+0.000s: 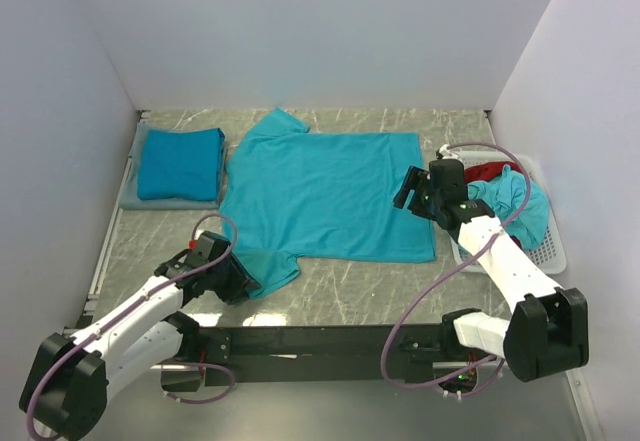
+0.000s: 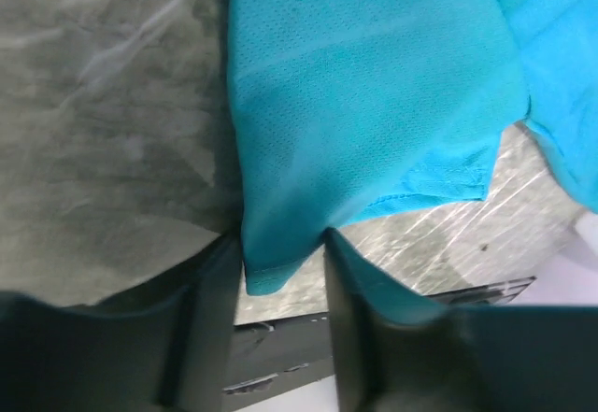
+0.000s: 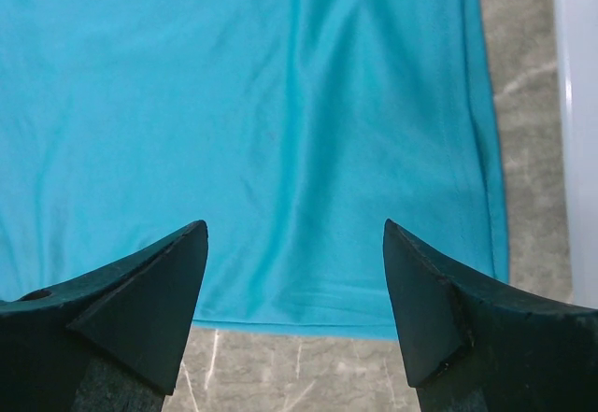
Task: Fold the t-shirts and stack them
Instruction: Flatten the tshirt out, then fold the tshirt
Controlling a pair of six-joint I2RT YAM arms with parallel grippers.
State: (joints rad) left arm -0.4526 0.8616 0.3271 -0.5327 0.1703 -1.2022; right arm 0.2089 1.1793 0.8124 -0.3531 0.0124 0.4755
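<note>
Pincer, left (image 2: 280, 244): closing on t-shirt's (image 1: 330, 196) seven-o'clock sleeve (image 2: 355, 132), likely to fold it.
Pincer, right (image 3: 294, 234): hung open over three-o'clock hem (image 3: 280, 323).

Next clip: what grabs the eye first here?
A teal t-shirt lies spread flat across the table, its near-left sleeve between the fingers of the left gripper, while the open right gripper hovers at its right edge. A folded teal shirt sits far left; a white basket at right holds teal cloth and a red garment.

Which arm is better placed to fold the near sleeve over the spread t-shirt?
Left: the left gripper is closing on that sleeve; the right gripper hangs open over the hem end.
</note>
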